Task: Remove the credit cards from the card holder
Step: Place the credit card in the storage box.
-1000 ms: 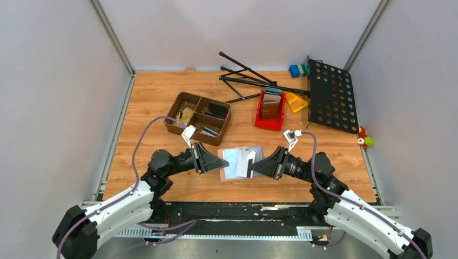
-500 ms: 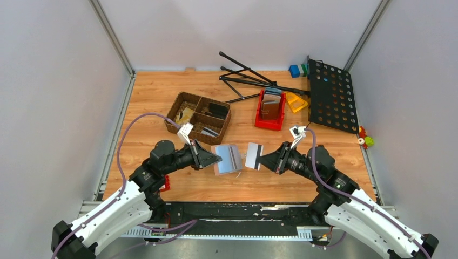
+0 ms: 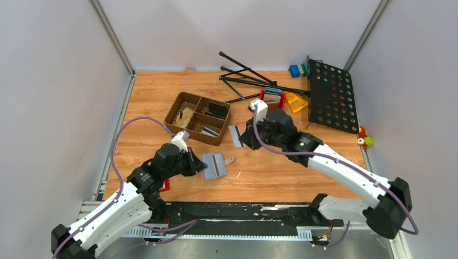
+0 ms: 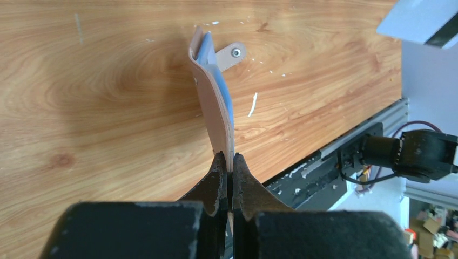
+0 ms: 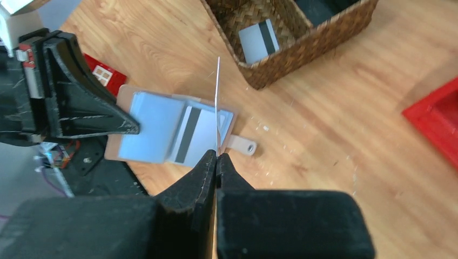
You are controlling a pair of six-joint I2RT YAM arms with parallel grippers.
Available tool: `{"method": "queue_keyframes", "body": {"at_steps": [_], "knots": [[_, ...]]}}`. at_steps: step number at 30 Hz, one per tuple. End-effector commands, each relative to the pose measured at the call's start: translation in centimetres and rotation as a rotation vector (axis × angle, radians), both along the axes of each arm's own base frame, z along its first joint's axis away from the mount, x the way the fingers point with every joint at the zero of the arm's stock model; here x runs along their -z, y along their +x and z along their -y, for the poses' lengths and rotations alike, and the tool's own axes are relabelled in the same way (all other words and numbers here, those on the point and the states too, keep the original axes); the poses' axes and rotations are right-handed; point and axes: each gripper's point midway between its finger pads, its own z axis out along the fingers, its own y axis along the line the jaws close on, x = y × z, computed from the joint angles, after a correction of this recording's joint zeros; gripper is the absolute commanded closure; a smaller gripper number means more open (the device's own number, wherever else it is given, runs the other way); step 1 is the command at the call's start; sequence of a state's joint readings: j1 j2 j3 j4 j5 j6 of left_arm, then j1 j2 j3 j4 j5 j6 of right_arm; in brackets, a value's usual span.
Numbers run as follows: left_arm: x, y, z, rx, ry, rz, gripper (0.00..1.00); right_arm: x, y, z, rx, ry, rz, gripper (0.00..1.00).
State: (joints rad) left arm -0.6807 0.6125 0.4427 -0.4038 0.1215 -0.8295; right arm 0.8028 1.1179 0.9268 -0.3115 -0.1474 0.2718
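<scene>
Progress looks partway to me: my right gripper [image 5: 216,157] is clamped on a thin silvery-grey striped card [image 3: 235,136] lifted clear beside the woven brown basket [image 3: 208,100], my left gripper [image 4: 228,162] pinches the taupe-brown bifold card holder [image 3: 214,165] above the wooden table [image 3: 281,172], remaining contents unclear.

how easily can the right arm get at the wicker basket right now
Probably yes, easily. The right gripper, shut on the grey card, hangs just beside the basket with nothing between them, and the basket is open on top.
</scene>
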Motion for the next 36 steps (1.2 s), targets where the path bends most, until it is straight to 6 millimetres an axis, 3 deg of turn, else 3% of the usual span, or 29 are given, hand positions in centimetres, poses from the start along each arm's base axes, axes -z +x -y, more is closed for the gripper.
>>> {"method": "queue_keyframes", "body": {"at_steps": [1,8,13,20,24,29,31,32,35,36], "knots": [[-0.7,0.8,-1.0,-0.037,0.037,0.065,1.0,-2.8,3.5,-2.8,-0.101,-0.071,0.216,1.0],[0.7,0.1,-1.9,-0.042,0.055,0.058,1.0,-2.7,8.6,-7.2,-0.183,-0.231,0.284,1.0],[1.0,-0.1,-2.5,-0.061,0.063,0.067,1.0,-0.9,10.9,-9.9,-0.245,-0.331,0.307,1.0],[1.8,-0.4,-2.6,-0.048,0.069,0.056,1.0,2.5,14.5,-11.0,-0.212,-0.542,0.35,1.0],[2.0,-0.5,-2.6,-0.043,0.081,0.057,1.0,4.3,15.3,-11.6,-0.217,-0.613,0.357,1.0],[1.9,-0.5,-2.6,-0.033,0.085,0.062,1.0,6.1,14.4,-12.8,-0.277,-0.634,0.331,0.99],[2.0,-0.5,-2.6,-0.032,0.088,0.062,1.0,6.0,13.7,-13.4,-0.31,-0.609,0.317,0.94],[2.0,-0.5,-2.5,-0.029,0.088,0.062,1.0,5.7,13.0,-13.8,-0.341,-0.58,0.311,0.87],[2.0,-0.6,-2.4,-0.02,0.085,0.058,1.0,4.4,11.7,-14.3,-0.395,-0.512,0.315,0.52],[1.9,-0.6,-2.4,-0.018,0.084,0.058,1.0,4.0,11.6,-14.2,-0.391,-0.505,0.317,0.48]]}}
